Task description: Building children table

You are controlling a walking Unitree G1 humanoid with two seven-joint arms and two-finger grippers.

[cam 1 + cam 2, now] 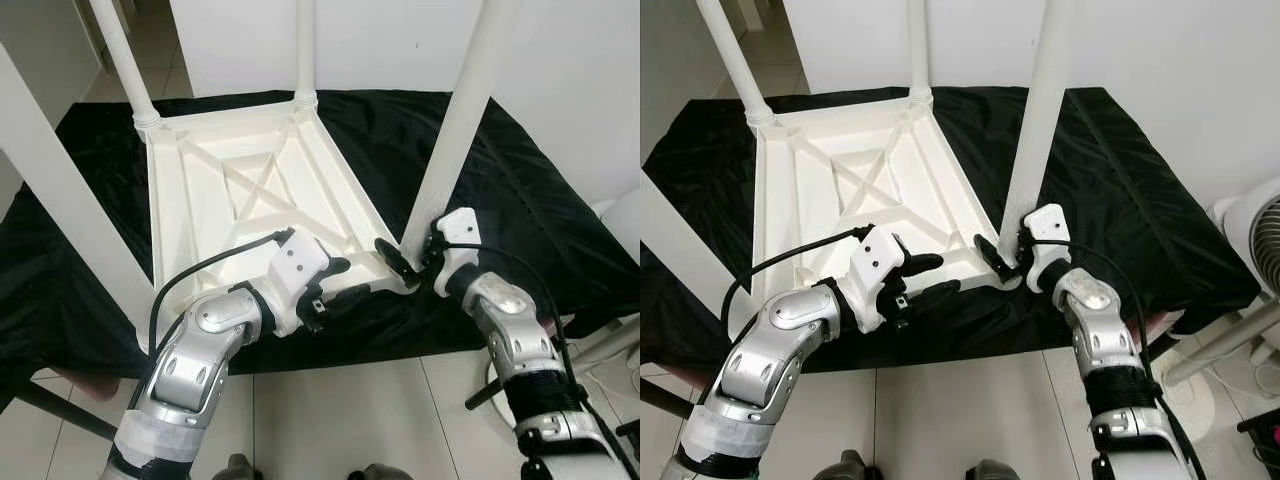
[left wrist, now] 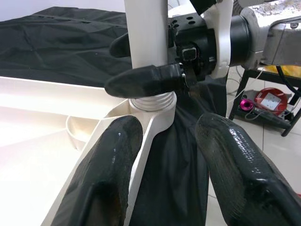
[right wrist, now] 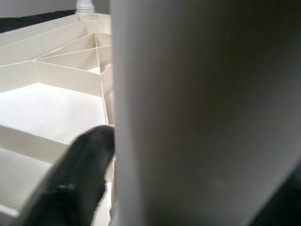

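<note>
A white children's table (image 1: 250, 190) lies upside down on a black cloth, its legs pointing up. My right gripper (image 1: 408, 256) is open around the near right leg (image 1: 455, 130) just above its threaded base, one finger (image 2: 146, 80) in front and the other behind. The right wrist view has this leg (image 3: 202, 113) close up beside one black finger (image 3: 80, 174). My left gripper (image 1: 345, 282) is open at the same corner. In its wrist view, the left gripper (image 2: 169, 134) has one finger over the table rim (image 2: 70, 155) and the other over the cloth.
Three more legs stand up: near left (image 1: 60, 200), far left (image 1: 125, 60), far middle (image 1: 305, 50). The black cloth (image 1: 540, 220) covers the support to its front edge. A white fan (image 1: 1260, 220) stands at the right, a white wall behind, tiled floor below.
</note>
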